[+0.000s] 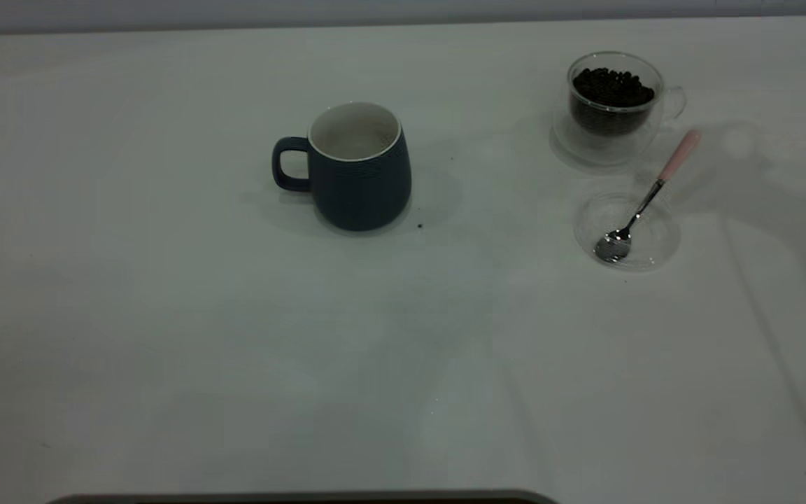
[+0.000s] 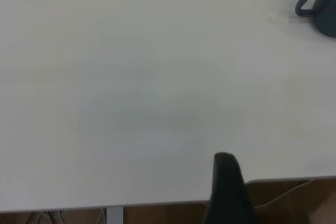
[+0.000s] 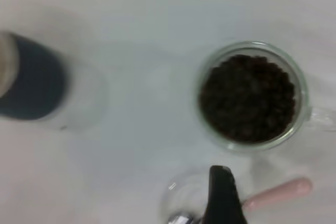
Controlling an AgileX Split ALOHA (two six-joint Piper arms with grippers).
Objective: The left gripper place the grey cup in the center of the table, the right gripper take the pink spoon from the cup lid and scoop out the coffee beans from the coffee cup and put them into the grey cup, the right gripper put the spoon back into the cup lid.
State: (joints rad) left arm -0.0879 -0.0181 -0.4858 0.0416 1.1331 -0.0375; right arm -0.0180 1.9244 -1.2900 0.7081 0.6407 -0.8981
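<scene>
The grey cup (image 1: 359,171) stands upright near the middle of the table (image 1: 165,336), handle to the left; it also shows in the left wrist view (image 2: 321,4) and the right wrist view (image 3: 31,80). The coffee cup (image 1: 613,105) with the coffee beans (image 1: 611,87) stands at the far right. In front of it lies the cup lid (image 1: 655,234) with the pink spoon (image 1: 644,199) resting in it, handle over the rim. Neither arm shows in the exterior view. My right gripper (image 3: 223,198) is moving fast, with the lid, spoon and coffee cup (image 3: 249,95) in its wrist view. My left gripper (image 2: 227,192) is at the table's edge, far from the grey cup.
A dark speck lies on the table beside the grey cup. The table's front edge (image 1: 305,495) runs along the bottom of the exterior view. An arm's shadow falls on the table at the far right.
</scene>
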